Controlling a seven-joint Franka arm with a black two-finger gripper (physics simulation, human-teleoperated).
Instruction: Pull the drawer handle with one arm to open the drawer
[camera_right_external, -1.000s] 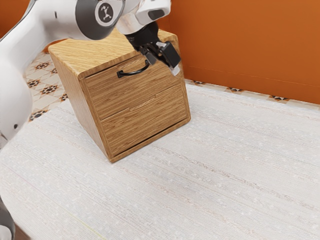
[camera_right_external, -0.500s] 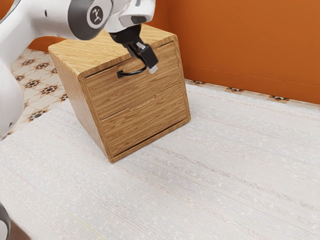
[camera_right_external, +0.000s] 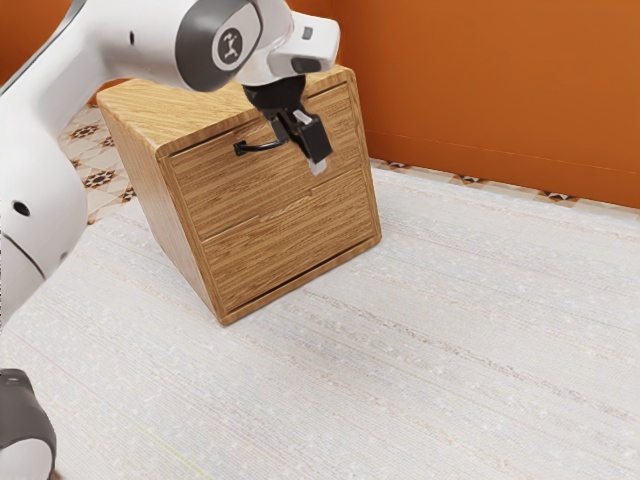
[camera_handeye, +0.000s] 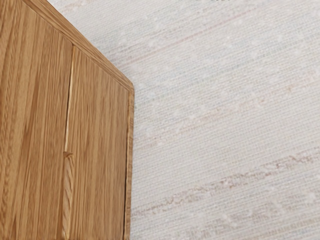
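One black gripper hangs at the drawer handle, right at the handle's near end where it meets the wood. Whether the gripper has closed on the bar, or is only set against it, I cannot tell from the side camera. It comes down at a slant from above the cabinet, which looks like the sensible approach: from there the hand can hook the bar and draw it straight outward.

The handle is a thin black bow. Its long axis runs level across the drawer front, leading away from the gripper toward the exterior view's left, and its middle stands clear of the wood, so there is room behind it. It belongs to the top drawer, directly beneath and behind the gripper. The drawer front sits flush with the frame, so by my reading the pull has not yet opened it.

Just below that is a second drawer with no handle that I can see. Both fronts face out over the table, so the pull should go that way, square to the bar.

Around the drawers is the oak cabinet, standing on the pale woven table that spreads beneath the gripper. Beyond the gripper lie a strip of patterned tiles and the orange wall.
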